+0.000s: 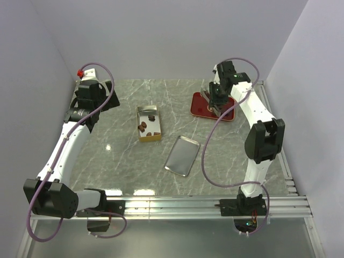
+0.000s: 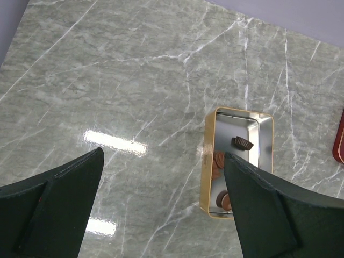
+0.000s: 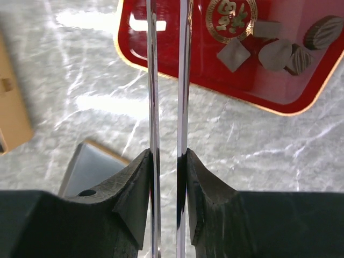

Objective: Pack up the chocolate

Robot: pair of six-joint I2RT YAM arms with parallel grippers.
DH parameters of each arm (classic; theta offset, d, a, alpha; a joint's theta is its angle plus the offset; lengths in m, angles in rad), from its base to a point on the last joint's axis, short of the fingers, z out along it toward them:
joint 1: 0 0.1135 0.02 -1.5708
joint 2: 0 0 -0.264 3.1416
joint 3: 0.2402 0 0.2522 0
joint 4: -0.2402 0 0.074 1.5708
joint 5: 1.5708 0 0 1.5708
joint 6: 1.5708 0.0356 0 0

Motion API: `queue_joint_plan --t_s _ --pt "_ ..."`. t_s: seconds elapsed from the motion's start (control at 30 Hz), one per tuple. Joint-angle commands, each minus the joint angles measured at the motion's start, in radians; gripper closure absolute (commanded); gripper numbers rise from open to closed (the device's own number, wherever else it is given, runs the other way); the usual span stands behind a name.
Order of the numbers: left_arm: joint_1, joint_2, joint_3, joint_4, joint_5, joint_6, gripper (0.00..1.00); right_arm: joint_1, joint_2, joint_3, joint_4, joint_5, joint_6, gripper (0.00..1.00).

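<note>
Near edge: both arm bases bolted on the rail, marble-pattern table (image 1: 118, 161) ahead.

Nearest item: flat lid (image 1: 182, 155), silvery face up, lying alone right of centre and tilted off square.

Next out: gold tin (image 1: 149, 123), open, just left of and beyond the lid, not touching it. Chocolate (image 2: 242, 143) inside it. Five brown lumps counted in the left wrist view: one near the far end, two against the left wall, two at the near end partly behind a finger.

Further, right side: red tray (image 1: 200, 110) with gold rim. More chocolate on it, about four pieces clustered at one end in the right wrist view. Right gripper (image 1: 217, 103) hangs over this tray. Two thin shiny blades run forward from its jaws, almost parallel, with a narrow slit between. The blade tips pass out of frame, so I cannot tell whether they pinch a piece; nothing shows in the slit.

Far left: left gripper (image 2: 164, 156) raised above bare table, jaws spread wide, released, nothing between them. Tin sits ahead of it, to its right.
</note>
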Motion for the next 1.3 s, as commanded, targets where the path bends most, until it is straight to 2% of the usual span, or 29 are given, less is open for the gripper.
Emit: queue_joint_plan --t_s 0.0,0.17,0.43,0.67,0.77,1.1,1.27 --pt "0.005 -0.011 0.001 0.037 0.023 -0.008 0.0 0.03 -0.08 0.024 -0.036 -0.031 -0.015 0.71" --pt "0.005 -0.02 -0.011 0.042 0.038 -0.014 0.01 0.106 -0.097 0.074 -0.071 -0.106 -0.009 0.71" --pt "0.005 -0.035 -0.023 0.042 0.046 -0.017 0.01 0.328 -0.042 0.195 -0.128 -0.209 -0.014 0.71" --pt "0.003 -0.071 -0.055 0.043 0.049 -0.024 0.01 0.43 0.002 0.222 -0.146 -0.26 -0.02 0.7" --pt "0.003 -0.083 -0.063 0.04 0.045 -0.025 0.0 0.453 0.018 0.232 -0.159 -0.251 -0.021 0.7" --pt "0.003 -0.1 -0.069 0.034 0.043 -0.019 0.0 0.464 0.027 0.245 -0.16 -0.245 -0.02 0.56" --pt "0.003 -0.1 -0.068 0.039 0.048 -0.024 0.01 0.464 0.024 0.238 -0.154 -0.24 -0.018 0.56"
